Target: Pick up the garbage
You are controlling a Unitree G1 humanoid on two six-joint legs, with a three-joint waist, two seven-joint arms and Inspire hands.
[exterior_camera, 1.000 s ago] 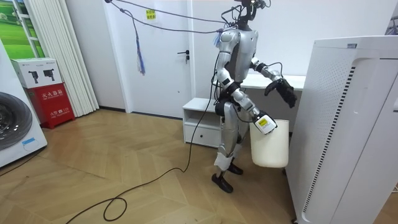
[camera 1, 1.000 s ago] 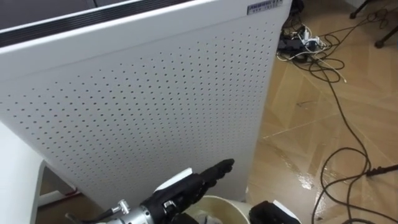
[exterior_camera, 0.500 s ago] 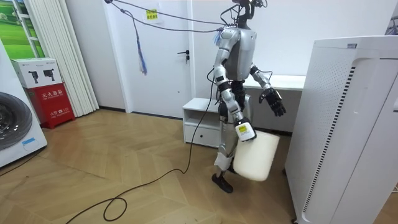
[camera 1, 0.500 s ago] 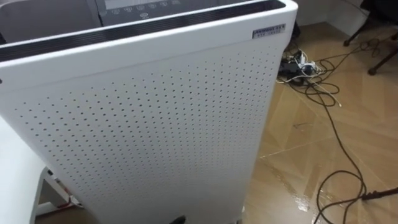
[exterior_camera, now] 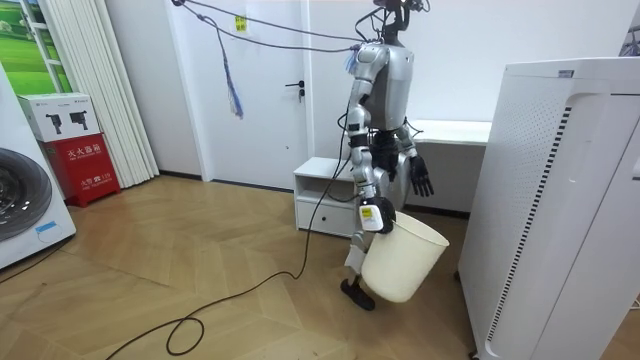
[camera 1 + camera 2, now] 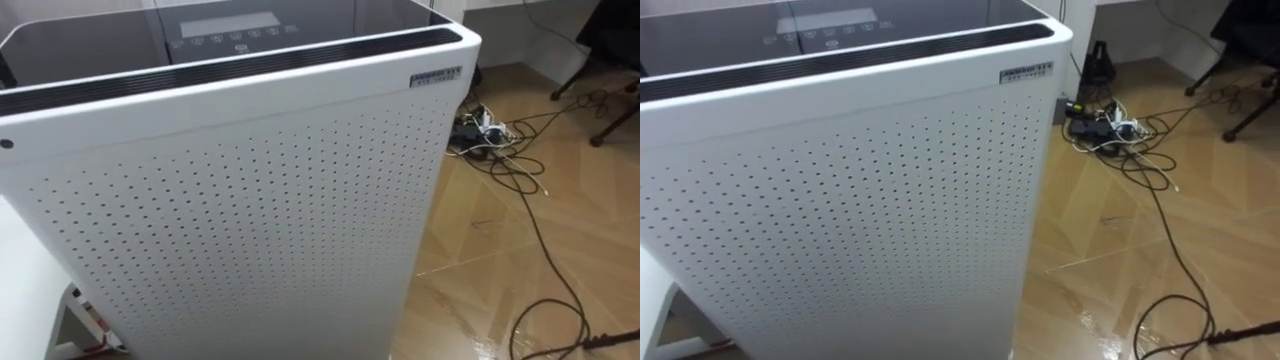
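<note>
1. While the robot stands near it, a tall white perforated air purifier [image 6: 250, 230] rises closest to the head camera. A small label [image 6: 437, 77] sits at its top corner, the print too small to read.
2. In the room view, the right hand [image 5: 380, 214] is curled over the rim of a cream waste bin [image 5: 403, 260], which hangs tilted beside the robot's legs. Its contents cannot be told. The left hand [image 5: 421, 178] hangs just above the bin, fingers straight and relaxed.
3. From the head, a dark control panel [image 6: 225, 25] tops the purifier, and tangled cables [image 6: 495, 140] lie on the wood floor beyond.
4. Farther back in the room view stand a white cabinet [image 5: 320, 190], a door [image 5: 270, 90] under a yellow sign [image 5: 243, 22], and a red box [image 5: 88, 160] bearing white characters.
</note>
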